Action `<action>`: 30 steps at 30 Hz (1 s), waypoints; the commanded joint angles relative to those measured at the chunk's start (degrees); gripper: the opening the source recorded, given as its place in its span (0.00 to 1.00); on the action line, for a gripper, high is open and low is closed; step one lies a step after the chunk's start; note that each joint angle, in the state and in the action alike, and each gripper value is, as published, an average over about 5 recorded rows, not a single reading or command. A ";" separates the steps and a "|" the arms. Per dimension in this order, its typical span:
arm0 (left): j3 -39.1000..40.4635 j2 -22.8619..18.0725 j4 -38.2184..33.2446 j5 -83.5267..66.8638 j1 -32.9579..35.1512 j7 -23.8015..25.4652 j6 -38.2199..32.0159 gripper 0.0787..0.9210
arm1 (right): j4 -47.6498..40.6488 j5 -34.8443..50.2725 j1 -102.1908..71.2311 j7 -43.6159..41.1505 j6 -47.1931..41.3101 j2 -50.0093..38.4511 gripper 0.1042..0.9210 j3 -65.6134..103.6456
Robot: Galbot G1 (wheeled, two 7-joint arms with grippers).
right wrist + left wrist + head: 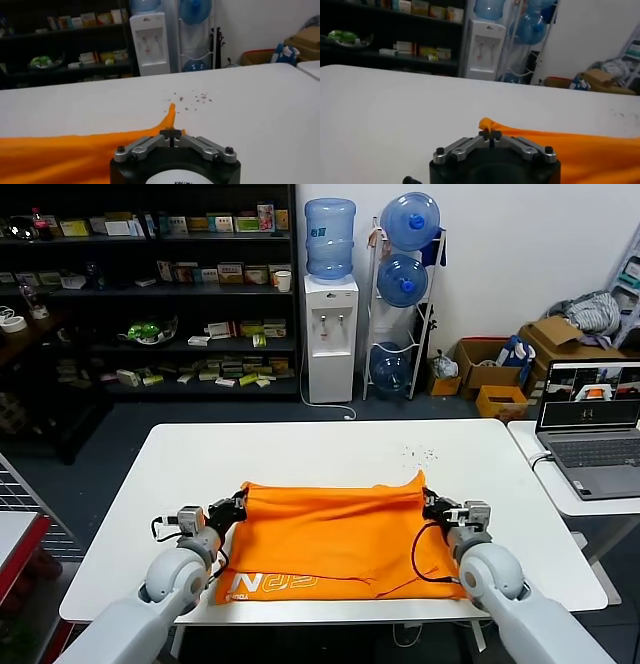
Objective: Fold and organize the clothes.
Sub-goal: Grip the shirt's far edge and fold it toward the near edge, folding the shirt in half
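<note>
White table (300, 446), shelves and water cooler behind. Orange T-shirt (335, 539) lies near front edge. Left gripper (236, 507) and right gripper (432, 506) each clamped on far corner. Best keep both level, fold edge-to-edge.

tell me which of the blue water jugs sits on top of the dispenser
The upright blue jug on the white dispenser. The other three lie on their sides in the rack beside it.
</note>
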 commanded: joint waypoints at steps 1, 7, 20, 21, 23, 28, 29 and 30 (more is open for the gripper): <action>-0.62 2.49 -9.25 0.96 6.93 -0.64 -0.26 0.02 | 9.53 1.10 -8.40 1.65 -0.53 -3.31 0.02 3.64; -1.15 3.56 -11.14 2.17 9.35 -1.43 -0.35 0.02 | 13.09 2.46 -10.93 3.64 -1.71 -4.30 0.02 4.89; -2.49 5.43 -15.19 2.69 14.32 -3.62 -0.30 0.02 | 15.96 3.05 -14.86 5.31 -2.85 -4.88 0.02 6.41; -2.53 5.41 -15.15 2.77 14.52 -3.65 -0.32 0.02 | 15.99 3.00 -15.17 5.28 -2.83 -4.87 0.02 6.51; -2.56 5.28 -15.07 2.82 14.89 -3.65 -0.37 0.02 | 16.03 2.81 -15.72 5.15 -2.80 -4.80 0.02 6.67; -2.45 4.88 -15.14 2.82 15.40 -3.65 -0.41 0.02 | 16.06 2.31 -16.58 4.96 -2.77 -4.53 0.02 6.92; -2.44 4.82 -15.18 2.82 15.43 -3.69 -0.40 0.02 | 16.11 2.20 -16.76 4.92 -2.75 -4.53 0.02 6.98; -2.45 4.80 -15.20 2.83 15.45 -3.72 -0.39 0.02 | 16.20 2.08 -16.94 4.87 -2.73 -4.57 0.02 7.04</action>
